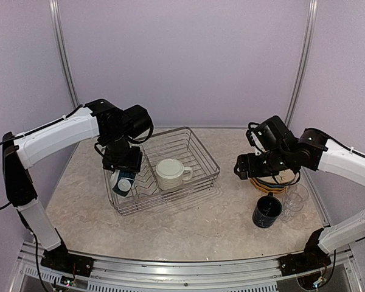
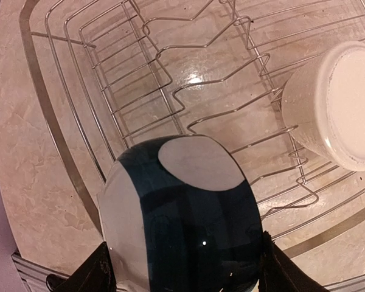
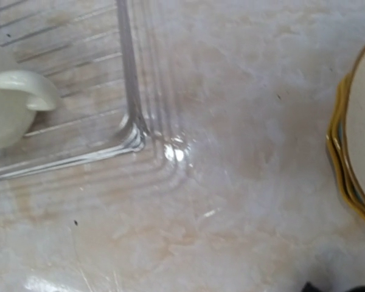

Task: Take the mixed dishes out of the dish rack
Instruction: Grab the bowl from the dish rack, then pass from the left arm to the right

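Two arm bases sit bolted at the near edge of a pale marbled table (image 1: 201,228). On the left half of the table stands the dish rack (image 1: 194,141), a rectangular silver wire basket with zigzag upright dividers. The left gripper (image 1: 124,173) reaches down into the rack's near-left corner and grips the teal-and-white bowl (image 2: 188,231), one dark finger (image 2: 97,274) pressed on each side. The bowl is tipped on edge, showing dark glossy teal with a round white patch on its underside and a white band down one flank. A cream mug (image 1: 169,173) stands in the middle of the rack, its handle pointing right.

Right of the rack, on the bare table, lies a stack of plates (image 3: 353,152) with a cream face on top and yellow and blue rims beneath. The right gripper (image 1: 242,168) hovers at the left edge of that stack; its jaws are parted. Nearer the viewer, a navy mug (image 1: 267,211) stands upright, and clear glasses (image 1: 296,198) stand just to its right.
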{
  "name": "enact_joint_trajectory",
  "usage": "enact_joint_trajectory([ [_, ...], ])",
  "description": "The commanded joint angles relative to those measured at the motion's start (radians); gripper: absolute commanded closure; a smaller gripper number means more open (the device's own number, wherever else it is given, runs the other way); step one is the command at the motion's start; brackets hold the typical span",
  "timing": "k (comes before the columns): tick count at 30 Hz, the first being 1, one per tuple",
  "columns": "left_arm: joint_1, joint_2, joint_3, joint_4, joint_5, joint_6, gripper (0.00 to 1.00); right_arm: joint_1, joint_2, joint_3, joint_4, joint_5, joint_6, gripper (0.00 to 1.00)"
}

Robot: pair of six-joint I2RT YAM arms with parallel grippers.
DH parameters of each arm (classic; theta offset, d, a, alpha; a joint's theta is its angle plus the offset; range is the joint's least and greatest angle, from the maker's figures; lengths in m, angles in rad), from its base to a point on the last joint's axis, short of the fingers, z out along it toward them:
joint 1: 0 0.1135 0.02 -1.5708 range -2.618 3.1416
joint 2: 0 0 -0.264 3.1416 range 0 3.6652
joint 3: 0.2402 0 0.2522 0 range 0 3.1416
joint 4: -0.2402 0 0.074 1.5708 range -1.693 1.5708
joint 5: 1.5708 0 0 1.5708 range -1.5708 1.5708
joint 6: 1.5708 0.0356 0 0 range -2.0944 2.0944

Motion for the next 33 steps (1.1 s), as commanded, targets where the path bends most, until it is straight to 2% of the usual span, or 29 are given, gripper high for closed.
enact_joint_trajectory([
  [1, 0.024, -0.070, 0.065, -0.093, -0.001, 0.032, 0.65, 0.008, 0.022, 0.030, 0.065, -0.030, -0.029, 0.18],
  [6, 0.082, -0.144, 0.104, 0.010, 0.108, 0.090, 0.65, 0.008, 0.027, 0.021, 0.193, -0.105, -0.043, 0.15],
  [12, 0.189, -0.273, 0.088, 0.204, 0.365, 0.135, 0.66, 0.008, 0.097, 0.050, 0.350, -0.228, -0.043, 0.14],
  [18, 0.259, -0.365, 0.019, 0.418, 0.610, 0.161, 0.66, 0.002, 0.174, 0.063, 0.607, -0.412, 0.011, 0.12],
  [26, 0.265, -0.389, -0.125, 0.797, 0.904, 0.075, 0.66, -0.022, 0.274, 0.079, 0.918, -0.627, 0.171, 0.12],
  [28, 0.256, -0.374, -0.153, 0.876, 0.959, 0.041, 0.66, -0.024, 0.288, 0.086, 0.943, -0.640, 0.188, 0.12],
  [33, 0.203, -0.316, -0.164, 0.939, 1.005, 0.031, 0.66, -0.027, 0.309, 0.092, 0.917, -0.626, 0.191, 0.13],
])
